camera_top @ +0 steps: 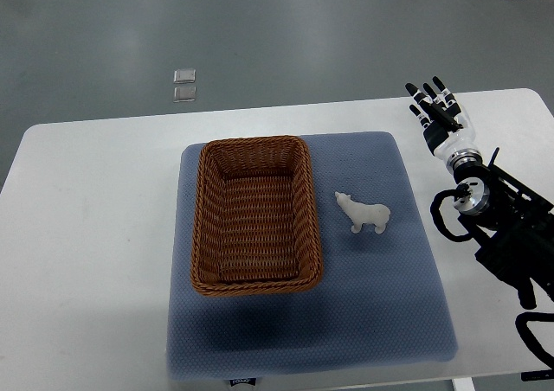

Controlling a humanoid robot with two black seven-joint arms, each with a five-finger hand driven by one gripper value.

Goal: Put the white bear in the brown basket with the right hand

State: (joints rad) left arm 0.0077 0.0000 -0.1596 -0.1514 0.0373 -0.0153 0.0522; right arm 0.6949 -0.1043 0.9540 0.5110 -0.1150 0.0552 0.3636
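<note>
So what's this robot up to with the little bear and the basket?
Nothing is being held yet. The white bear stands on the blue mat, just right of the brown basket, which looks empty. The robot's right hand hovers over the table beyond the mat's far right corner, fingers spread, well apart from the bear. The job is apparently to put the bear into the basket; it has not started grasping. No left arm is visible.

Showing: one white bear, one brown basket, one blue mat, one white table, one robot hand, and two small clear squares on the floor.
</note>
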